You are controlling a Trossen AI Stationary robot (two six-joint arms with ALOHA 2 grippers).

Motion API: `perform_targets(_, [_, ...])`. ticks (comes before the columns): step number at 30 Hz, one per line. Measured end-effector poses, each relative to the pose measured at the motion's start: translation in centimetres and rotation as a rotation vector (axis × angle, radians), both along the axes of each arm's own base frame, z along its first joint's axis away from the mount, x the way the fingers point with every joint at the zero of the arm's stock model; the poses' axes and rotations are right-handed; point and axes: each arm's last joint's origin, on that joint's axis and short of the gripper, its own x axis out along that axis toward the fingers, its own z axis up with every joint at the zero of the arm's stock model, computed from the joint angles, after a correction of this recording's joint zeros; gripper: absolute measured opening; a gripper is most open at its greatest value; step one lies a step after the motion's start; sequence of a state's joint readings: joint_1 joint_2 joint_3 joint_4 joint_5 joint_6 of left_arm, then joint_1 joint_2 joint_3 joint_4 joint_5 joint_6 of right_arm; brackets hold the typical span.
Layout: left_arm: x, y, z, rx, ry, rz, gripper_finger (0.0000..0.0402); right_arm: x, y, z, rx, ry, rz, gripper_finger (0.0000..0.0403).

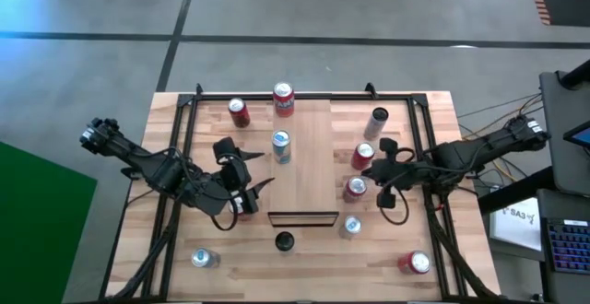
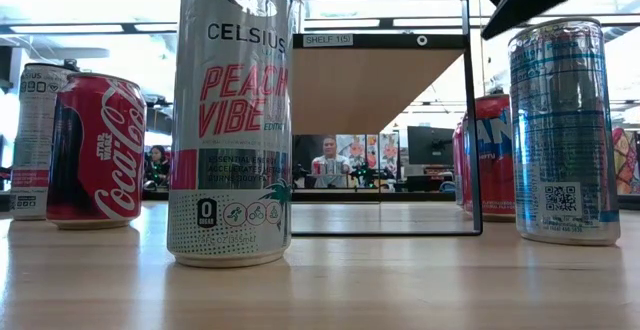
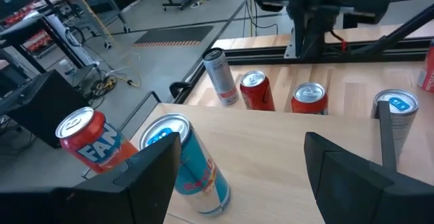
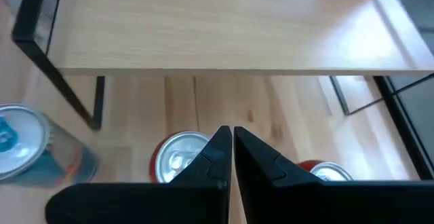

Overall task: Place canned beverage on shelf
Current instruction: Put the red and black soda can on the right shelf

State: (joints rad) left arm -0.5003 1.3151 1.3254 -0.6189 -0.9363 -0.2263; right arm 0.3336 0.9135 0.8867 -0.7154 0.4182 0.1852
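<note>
Left tool (image 1: 247,186) hides red can, Celsius can (image 2: 232,120) top cropped

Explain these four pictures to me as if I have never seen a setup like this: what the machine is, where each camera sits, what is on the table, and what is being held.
This is a two-armed robot at a wooden table. One picture looks straight down from overhead. One looks level from the tabletop. The other two come from cameras on each wrist.

A raised light-wood shelf stands in the middle of the table. On it are a silver and blue can and, at the far end, a red Fanta can. More cans stand around on the table, among them a Celsius can and a Coca-Cola can.

The left end effector is open beside the shelf, holding nothing. The right end effector is shut and empty, above two red cans on the shelf's other side.
</note>
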Motion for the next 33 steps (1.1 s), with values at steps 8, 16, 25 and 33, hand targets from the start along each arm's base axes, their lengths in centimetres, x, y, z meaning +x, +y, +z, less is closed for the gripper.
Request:
perform_targets(8, [0.9,-0.1,0.7,0.03,-0.063,-0.013,0.0279,-1.3,-0.5,-2.9,-0.014,-0.128,0.012,0.0009])
perform_targets(16, [1.8,0.1,0.7,0.129,-0.085,0.086,0.0279,-1.5,-1.1,-3.2,-0.13,-0.263,-0.102,0.0009])
perform_targets(25, [1.9,0.4,0.6,0.145,-0.065,0.096,0.0279,-1.5,-1.0,-3.2,-0.112,-0.253,-0.053,0.0009])
perform_targets(33, [1.9,0.4,0.6,0.154,-0.059,0.093,0.0279,-1.5,-1.1,-3.2,-0.151,-0.254,-0.077,0.0009])
